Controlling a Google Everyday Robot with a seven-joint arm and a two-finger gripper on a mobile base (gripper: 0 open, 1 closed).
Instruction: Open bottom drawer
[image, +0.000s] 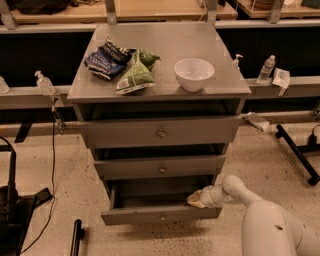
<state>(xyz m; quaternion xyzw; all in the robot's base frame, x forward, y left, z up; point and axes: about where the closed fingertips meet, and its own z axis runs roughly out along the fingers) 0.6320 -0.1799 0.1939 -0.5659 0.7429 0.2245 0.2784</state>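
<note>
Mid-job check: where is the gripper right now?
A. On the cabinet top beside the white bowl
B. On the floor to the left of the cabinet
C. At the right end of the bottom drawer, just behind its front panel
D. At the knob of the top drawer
C: the gripper sits low at the right end of the bottom drawer, which stands pulled out, with the arm reaching in from the right.

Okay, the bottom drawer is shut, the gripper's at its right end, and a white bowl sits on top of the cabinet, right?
Not quite. The camera view shows the bottom drawer pulled out, not shut. The gripper is at its right end, and the white bowl sits on top of the cabinet.
</note>
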